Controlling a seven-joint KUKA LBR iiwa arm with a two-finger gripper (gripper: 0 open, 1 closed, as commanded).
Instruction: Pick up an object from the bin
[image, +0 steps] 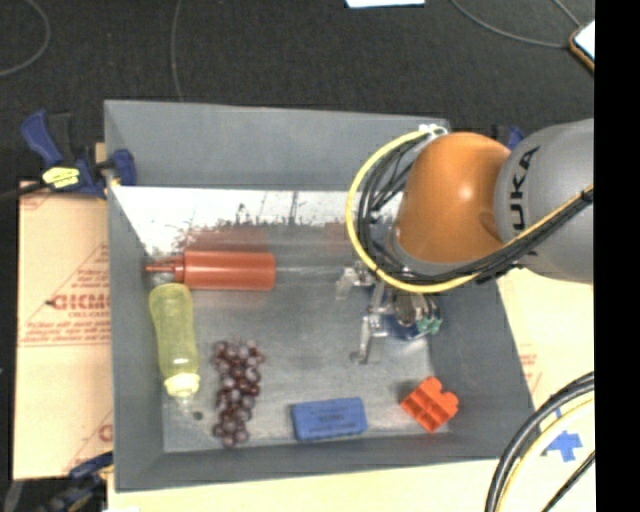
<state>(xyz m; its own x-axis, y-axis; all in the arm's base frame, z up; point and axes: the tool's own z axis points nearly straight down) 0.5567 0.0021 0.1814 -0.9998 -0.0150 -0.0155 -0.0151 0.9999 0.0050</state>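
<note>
Five in grey bin (250, 150): red squeeze bottle (225, 270), yellow bottle (175, 335), grape bunch (235, 390), blue pad (328, 418), orange brick (430, 404); gripper (375, 335) right-centre, opening unclear.

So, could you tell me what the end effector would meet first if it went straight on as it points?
Probably bare bin floor; nothing seems to lie under the end effector. The orange block sits aside, though depth is unclear.
</note>
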